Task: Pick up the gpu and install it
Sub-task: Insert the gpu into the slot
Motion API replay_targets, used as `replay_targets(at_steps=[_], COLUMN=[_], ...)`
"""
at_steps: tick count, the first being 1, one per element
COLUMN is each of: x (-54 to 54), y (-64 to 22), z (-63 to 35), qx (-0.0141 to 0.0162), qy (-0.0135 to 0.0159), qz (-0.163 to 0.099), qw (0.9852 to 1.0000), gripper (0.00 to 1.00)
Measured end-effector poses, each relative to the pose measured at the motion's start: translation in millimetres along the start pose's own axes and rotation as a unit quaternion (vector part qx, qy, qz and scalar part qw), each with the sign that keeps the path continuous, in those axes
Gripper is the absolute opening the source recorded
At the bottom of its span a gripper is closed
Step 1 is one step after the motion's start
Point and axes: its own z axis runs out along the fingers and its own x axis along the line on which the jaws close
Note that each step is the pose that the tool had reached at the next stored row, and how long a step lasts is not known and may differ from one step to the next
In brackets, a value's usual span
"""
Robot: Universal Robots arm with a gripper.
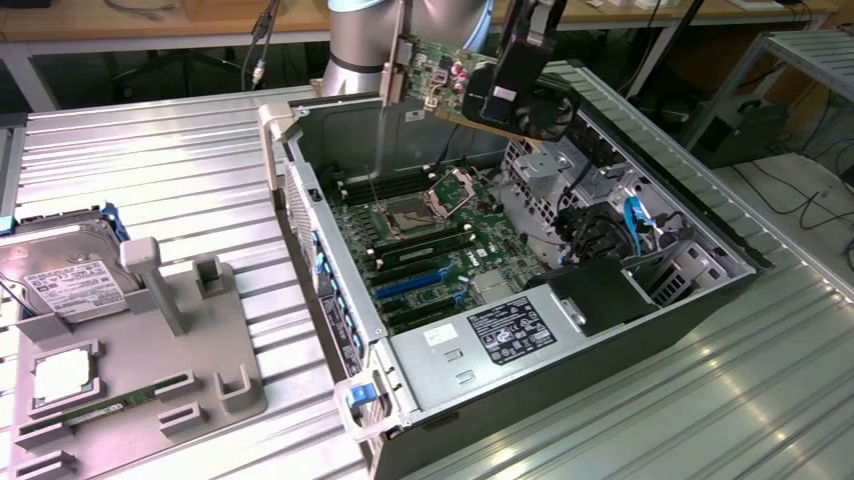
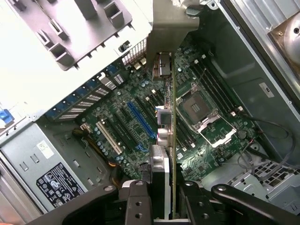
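The gpu (image 1: 441, 80), a green-backed card with a round black fan (image 1: 543, 108) and a silvery end bracket (image 1: 396, 70), hangs in the air above the open computer case (image 1: 694, 215). My gripper (image 1: 497, 100) is shut on it, near the fan end. In the wrist view the gpu (image 2: 172, 117) appears edge-on, its bracket (image 2: 168, 28) close to the camera. My gripper (image 2: 171, 206) clamps it between black fingers (image 2: 136, 201). Beneath the card lies the motherboard (image 2: 117, 117) with a long blue slot (image 2: 140, 123) just beside the card's line. Card and board are apart.
Inside the case are the open CPU socket (image 1: 407, 212), blue slots (image 1: 407, 285), cables (image 1: 601, 235) and a power supply (image 1: 514, 330). At the exterior view's left a grey fixture tray (image 1: 147, 380) holds a hard drive (image 1: 60, 275) and a green memory stick (image 1: 80, 415).
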Motion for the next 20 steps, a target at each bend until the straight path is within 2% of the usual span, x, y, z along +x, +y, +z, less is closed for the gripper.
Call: replay_targets(at_steps=[4,7,9,13,15,17,18,19,20], x=[0.0,0.0,-0.1,0.0,-0.1,-0.1,-0.2,-0.4,-0.6], y=[0.0,-0.1,-0.2,-0.3,-0.4,-0.5,-0.8,-1.1,-1.2], z=[0.1,0.9,1.5,3.2,4.1,4.5,4.7,4.8,5.0], qx=[-0.0002,0.0028,0.006,0.015,0.0174,0.0173,0.0166,0.0146,0.0137], qy=[0.0007,-0.0005,-0.0023,-0.0079,-0.0094,-0.0095,-0.0105,-0.0134,-0.0148], qz=[-0.015,-0.034,-0.041,-0.05,-0.054,-0.057,-0.059,-0.061,-0.063], qw=[0.9999,0.9994,0.9991,0.9986,0.9984,0.9982,0.9981,0.9979,0.9978], gripper=[0.28,0.28,0.28,0.28,0.28,0.28,0.28,0.28,0.28])
